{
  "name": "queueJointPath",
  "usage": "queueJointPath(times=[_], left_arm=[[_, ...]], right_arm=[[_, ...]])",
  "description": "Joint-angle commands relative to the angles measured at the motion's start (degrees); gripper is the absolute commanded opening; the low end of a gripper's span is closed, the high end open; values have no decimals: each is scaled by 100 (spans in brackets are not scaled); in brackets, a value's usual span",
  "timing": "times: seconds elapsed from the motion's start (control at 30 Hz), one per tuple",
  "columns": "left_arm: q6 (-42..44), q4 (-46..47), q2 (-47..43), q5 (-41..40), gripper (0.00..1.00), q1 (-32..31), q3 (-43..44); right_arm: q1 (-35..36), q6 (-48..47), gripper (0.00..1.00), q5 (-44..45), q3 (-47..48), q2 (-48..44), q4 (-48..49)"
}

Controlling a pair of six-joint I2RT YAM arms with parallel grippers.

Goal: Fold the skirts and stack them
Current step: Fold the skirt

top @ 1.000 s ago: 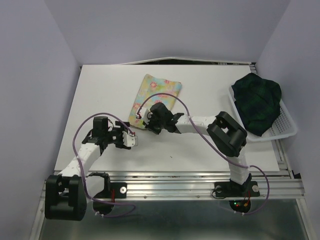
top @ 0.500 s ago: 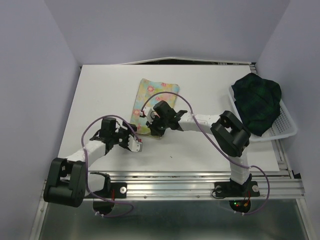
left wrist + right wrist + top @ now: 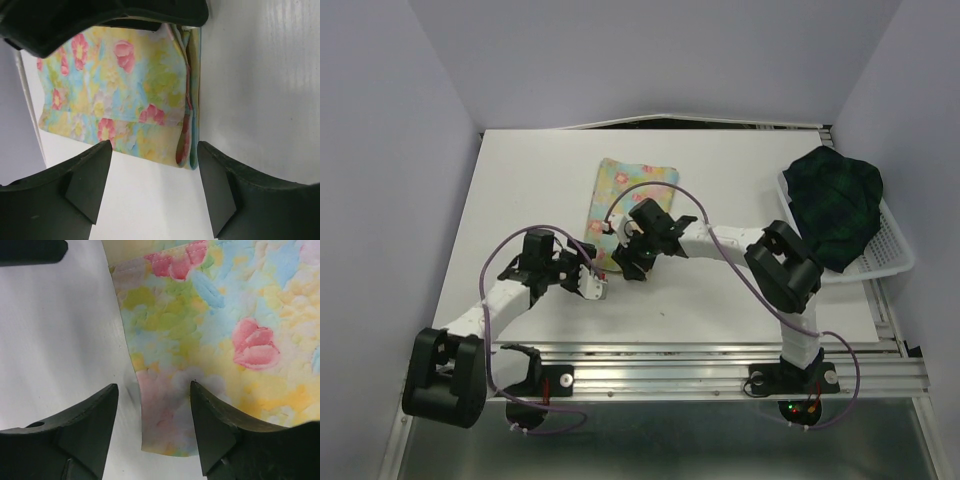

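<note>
The pale yellow floral skirt (image 3: pixel 630 190) lies folded flat on the table (image 3: pixel 520 200), around its middle and toward the far edge. The right gripper (image 3: pixel 152 432) hangs over the skirt's near corner with its fingers spread. The cloth edge sits between them, unpinched. The left gripper (image 3: pixel 155 185), also spread and empty, is just near of the skirt. The plaid skirt (image 3: pixel 835 200) is heaped in the white basket (image 3: pixel 892 262) at the right.

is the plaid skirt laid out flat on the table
No, the plaid skirt sits bunched up in the white basket at the right side of the table.
</note>
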Motion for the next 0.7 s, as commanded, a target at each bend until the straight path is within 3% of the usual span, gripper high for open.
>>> queueJointPath(times=[0.0, 0.27, 0.67], left_arm=[[-152, -511, -559, 331, 80, 12, 39], [-319, -838, -1174, 331, 81, 12, -154], [-617, -759, -1070, 287, 81, 12, -49]], right_arm=[[94, -114, 66, 305, 4, -511, 55], [200, -229, 73, 614, 207, -714, 55], [252, -668, 73, 622, -170, 155, 432]])
